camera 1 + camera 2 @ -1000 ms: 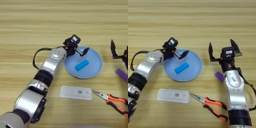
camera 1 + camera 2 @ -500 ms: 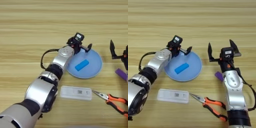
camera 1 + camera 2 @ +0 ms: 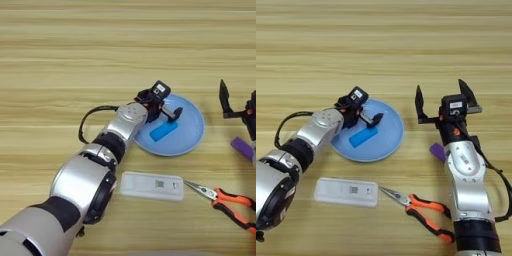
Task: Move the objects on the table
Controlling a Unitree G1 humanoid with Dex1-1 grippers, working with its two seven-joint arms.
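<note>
One wooden worktop [image 3: 381, 45] carries five things: one round blue plate [image 3: 387, 145], one blue block [image 3: 363, 137] lying in it, one purple block [image 3: 436, 151], one white remote [image 3: 346, 191] and one pair of orange-handled pliers [image 3: 421, 207]. Two robot arms reach in, each ending in one two-fingered gripper: left gripper [image 3: 368, 117], right gripper [image 3: 445, 97].

plate [image 3: 387, 145]: round, light blue, lying flat on the table [image 3: 381, 45] near its middle.
blue block [image 3: 363, 137]: small, bright blue, rectangular; lies on its side in the plate, set at a slant.
purple block [image 3: 437, 152]: small, rectangular; on the table right of the plate, partly hidden, so its full shape is hard to tell.
white remote [image 3: 346, 192]: oblong, flat on the table, in front of the plate and apart from it.
</note>
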